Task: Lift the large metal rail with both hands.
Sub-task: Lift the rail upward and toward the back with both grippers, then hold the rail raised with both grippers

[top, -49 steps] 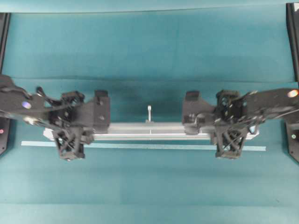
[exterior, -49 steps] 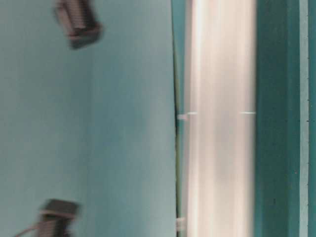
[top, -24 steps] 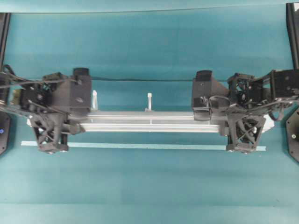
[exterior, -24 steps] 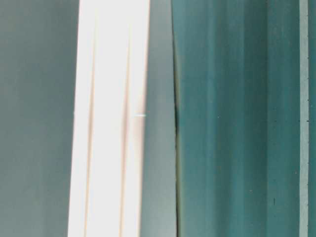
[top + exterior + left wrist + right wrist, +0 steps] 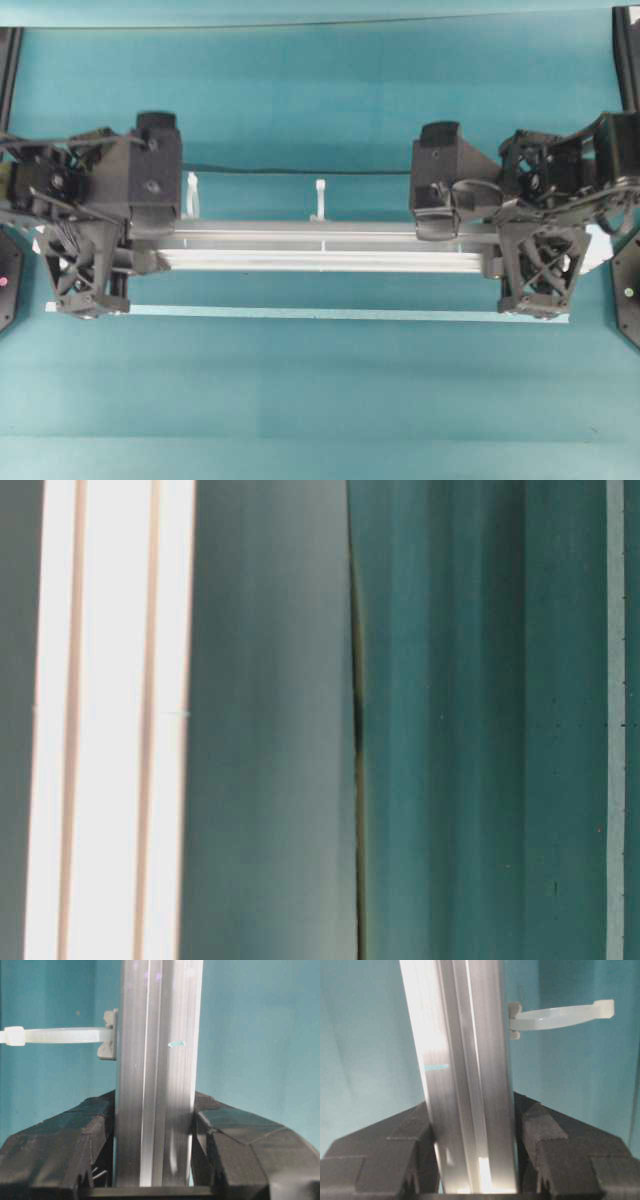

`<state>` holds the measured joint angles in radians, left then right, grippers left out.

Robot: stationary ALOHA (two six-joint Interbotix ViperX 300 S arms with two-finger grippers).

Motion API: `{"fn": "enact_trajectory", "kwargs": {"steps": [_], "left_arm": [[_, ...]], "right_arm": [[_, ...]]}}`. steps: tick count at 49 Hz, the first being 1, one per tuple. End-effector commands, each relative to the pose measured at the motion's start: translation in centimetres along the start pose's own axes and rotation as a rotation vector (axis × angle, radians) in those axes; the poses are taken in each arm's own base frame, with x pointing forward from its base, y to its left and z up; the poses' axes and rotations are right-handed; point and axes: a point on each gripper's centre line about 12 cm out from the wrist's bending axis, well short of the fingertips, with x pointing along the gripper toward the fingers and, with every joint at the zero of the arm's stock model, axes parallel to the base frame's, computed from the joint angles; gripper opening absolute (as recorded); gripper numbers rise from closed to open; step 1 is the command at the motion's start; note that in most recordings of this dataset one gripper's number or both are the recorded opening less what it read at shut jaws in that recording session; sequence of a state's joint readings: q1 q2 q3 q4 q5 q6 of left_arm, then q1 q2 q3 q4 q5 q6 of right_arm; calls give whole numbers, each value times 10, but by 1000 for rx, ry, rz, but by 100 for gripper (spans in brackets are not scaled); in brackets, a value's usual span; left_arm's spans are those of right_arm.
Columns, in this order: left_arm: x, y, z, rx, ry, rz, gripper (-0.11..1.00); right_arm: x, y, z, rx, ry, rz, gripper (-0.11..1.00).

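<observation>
The large metal rail (image 5: 320,250) is a long silver grooved bar held level above the teal table, with white zip ties (image 5: 319,198) sticking out. My left gripper (image 5: 100,245) is shut on its left end and my right gripper (image 5: 535,235) is shut on its right end. In the left wrist view the rail (image 5: 157,1060) runs between the black fingers (image 5: 75,1140) of the gripper (image 5: 155,1110). In the right wrist view the rail (image 5: 460,1050) sits the same way in the gripper (image 5: 472,1110). In the table-level view the rail (image 5: 110,720) is a bright blurred band.
The thin pale flat strip (image 5: 300,313) lies on the table just in front of the rail, and also shows in the table-level view (image 5: 615,720). A dark seam (image 5: 300,170) runs behind the rail. Black arm bases (image 5: 628,290) stand at both side edges.
Both grippers have risen with the rail clamped in them. It looks larger from overhead, and has moved well away from the table in the table-level view.
</observation>
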<state>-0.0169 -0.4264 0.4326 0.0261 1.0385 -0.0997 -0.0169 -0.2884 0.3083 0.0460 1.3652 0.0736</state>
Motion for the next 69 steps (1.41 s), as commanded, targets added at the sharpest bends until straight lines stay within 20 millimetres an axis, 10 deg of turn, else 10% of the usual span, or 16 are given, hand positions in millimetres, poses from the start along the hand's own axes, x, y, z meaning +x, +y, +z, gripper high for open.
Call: {"fn": "enact_trajectory", "kwargs": {"steps": [1, 53, 69], "left_arm": [[-23, 0, 15, -8, -64, -4, 36], [-98, 3, 56, -23, -161, -2, 36], [-101, 3, 57, -25, -107, 0, 36]], "right_arm": [[-22, 1, 6, 14, -47, 7, 39], [-110, 3, 27, 39, -123, -24, 39], [-108, 2, 29, 42, -117, -25, 39]]}}
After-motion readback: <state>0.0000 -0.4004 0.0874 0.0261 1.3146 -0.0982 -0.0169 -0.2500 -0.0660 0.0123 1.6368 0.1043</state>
